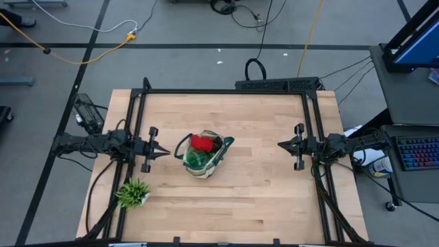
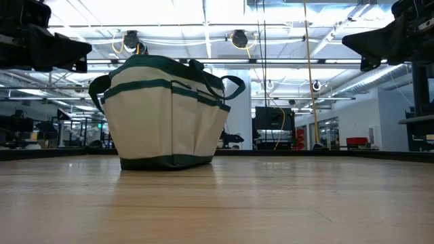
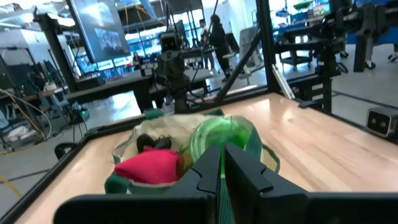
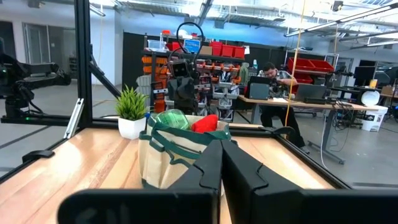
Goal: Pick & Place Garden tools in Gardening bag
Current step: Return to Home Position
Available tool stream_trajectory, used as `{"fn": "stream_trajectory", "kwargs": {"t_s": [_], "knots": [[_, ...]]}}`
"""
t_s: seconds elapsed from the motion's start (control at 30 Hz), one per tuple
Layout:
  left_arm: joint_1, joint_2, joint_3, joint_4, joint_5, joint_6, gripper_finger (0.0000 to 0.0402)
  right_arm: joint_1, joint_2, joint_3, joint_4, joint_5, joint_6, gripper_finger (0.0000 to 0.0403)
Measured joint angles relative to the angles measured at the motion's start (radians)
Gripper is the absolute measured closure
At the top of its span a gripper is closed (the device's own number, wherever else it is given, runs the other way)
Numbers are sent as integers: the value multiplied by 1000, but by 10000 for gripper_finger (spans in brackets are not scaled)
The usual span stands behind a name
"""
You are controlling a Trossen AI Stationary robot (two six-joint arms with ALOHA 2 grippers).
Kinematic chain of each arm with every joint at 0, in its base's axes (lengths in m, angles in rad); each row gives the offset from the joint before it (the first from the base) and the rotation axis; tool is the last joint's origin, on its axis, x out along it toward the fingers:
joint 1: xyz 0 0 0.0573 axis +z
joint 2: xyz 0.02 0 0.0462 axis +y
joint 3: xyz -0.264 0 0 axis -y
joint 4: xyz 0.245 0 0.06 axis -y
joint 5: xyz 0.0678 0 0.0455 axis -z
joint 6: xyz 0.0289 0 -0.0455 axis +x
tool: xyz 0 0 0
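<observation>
Though empty, left gripper (image 1: 166, 152) and right gripper (image 1: 280, 145) fully closed.

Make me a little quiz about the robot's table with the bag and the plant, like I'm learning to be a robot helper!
1. True or false: the red fabric glove sits at the top of the cream canvas bag with dark green trim.
2. Where is the spiky green plant in a white pot? A) inside the bag B) on the wooden table, on the left arm's side C) under the right arm
3. Fill in: the left gripper and the right gripper each hold ____.
Key: 1 true; 2 B; 3 nothing.
</observation>
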Motion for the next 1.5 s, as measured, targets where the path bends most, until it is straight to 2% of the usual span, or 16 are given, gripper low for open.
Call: {"fn": "stream_trajectory", "kwargs": {"t_s": [0.43,1.5], "knots": [[0,7,2,-39,-47,7,376,0,0,0,0,0,0,403],[0,7,1,-37,-48,-19,376,0,0,0,-1,0,0,402]]}}
